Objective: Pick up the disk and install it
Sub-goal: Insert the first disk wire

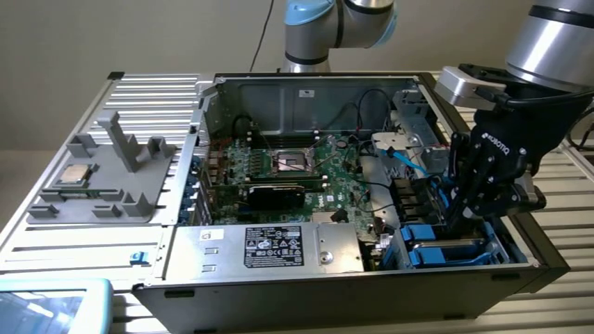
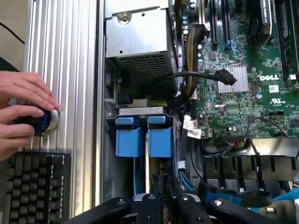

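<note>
Gripper [image 2: 169, 191] clenched, apparently on disk [image 1: 450, 252] | step, judged: seating in bay [image 2: 140, 111] | need: straight, square push, no tilt

Overall light: soft, even indoor light from above; both views are moderately bright.
Glare, exterior view: a pale sheen lies on the robot arm [image 1: 557, 35] shell and on the ribbed metal surface [image 1: 153, 90].
Shadow, exterior view: the computer case [image 1: 307, 90] darkens toward its drive-bay corner, where the black gripper [image 1: 461, 221] is nearly a silhouette.
Highlights, wrist view: the ribbed metal beside the case is washed pale and the hand [image 2: 21, 107] is brightly lit.
Shadow, wrist view: deep dark lies beneath the power supply [image 2: 140, 42].
</note>
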Controlling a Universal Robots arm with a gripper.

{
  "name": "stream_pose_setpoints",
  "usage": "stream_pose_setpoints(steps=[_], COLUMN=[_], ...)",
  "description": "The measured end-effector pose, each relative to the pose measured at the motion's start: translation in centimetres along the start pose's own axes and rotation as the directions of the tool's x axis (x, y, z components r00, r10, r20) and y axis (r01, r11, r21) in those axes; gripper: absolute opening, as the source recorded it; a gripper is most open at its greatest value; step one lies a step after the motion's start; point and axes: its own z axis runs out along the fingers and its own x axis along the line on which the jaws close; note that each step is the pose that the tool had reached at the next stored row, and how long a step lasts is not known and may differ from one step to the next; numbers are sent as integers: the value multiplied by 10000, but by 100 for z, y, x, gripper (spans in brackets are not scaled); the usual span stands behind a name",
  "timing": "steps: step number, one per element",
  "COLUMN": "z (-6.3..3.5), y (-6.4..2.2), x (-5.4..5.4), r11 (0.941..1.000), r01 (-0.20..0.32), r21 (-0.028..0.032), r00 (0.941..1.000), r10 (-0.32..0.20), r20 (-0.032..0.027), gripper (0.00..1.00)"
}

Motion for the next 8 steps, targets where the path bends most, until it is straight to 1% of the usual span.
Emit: stream_pose_setpoints(steps=[1,2,8], z=[-1,0,1], y=[0,0,-1], x=[-2,-2,-3], r11=[10000,10000,10000], r01=[-5,-7,-8], r21=[2,4,11], r00=[10000,10000,10000], r10=[5,7,8], r20=[-32,-45,-50], gripper=[17,17,17])
